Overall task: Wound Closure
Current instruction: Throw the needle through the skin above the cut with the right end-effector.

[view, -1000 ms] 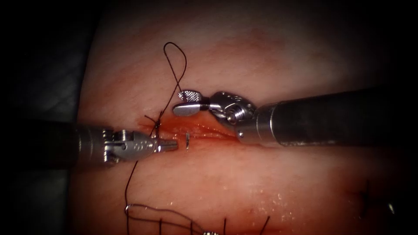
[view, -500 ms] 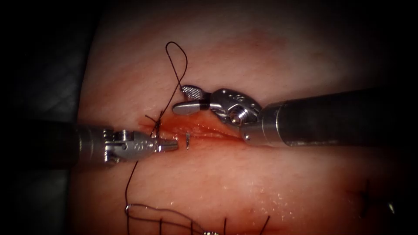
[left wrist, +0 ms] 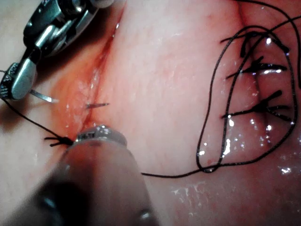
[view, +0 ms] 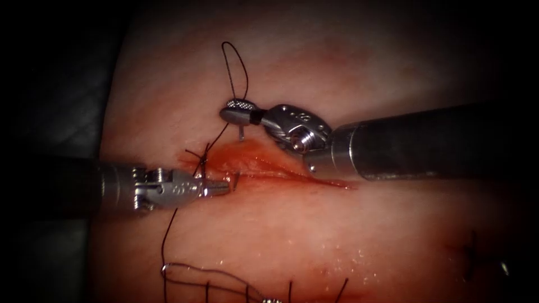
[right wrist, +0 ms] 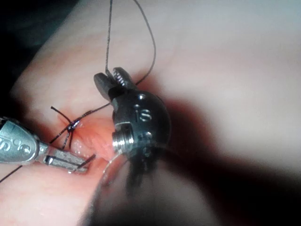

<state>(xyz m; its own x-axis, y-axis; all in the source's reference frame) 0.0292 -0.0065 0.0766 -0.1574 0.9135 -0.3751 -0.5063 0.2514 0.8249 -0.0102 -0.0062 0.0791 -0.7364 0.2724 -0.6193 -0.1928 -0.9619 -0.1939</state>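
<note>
Needle (view: 241, 133) sits at the left end of the cut (view: 292, 174) and is in the tissue (view: 314, 224). One short length shows just under the right tool (view: 236, 111) on the far edge. Another bit pokes out of the near edge (left wrist: 96, 104), right at the tip of the left tool (view: 222, 188). Right tool is closed, and I read it as clamped on the needle near its tail end. Whether the left tool has hold of the tip or only touches it, I cannot tell. Judgement: the needle bridges the cut mid-stitch, so any motion should follow its curve by rotating the wrist, with no straight pull or levering against the edges. Take a square bite on the exposed end, well behind the point. Thread (view: 236, 62) loops above the right tool and runs past it down to a knot (view: 197, 158) just left of the cut. That loop is the snag risk, so keep it out of the clamp. The cut is red and moist, and the exit point is in plain view. Finished stitches (left wrist: 258, 89), ringed by slack thread, lie well apart from both tools.
</note>
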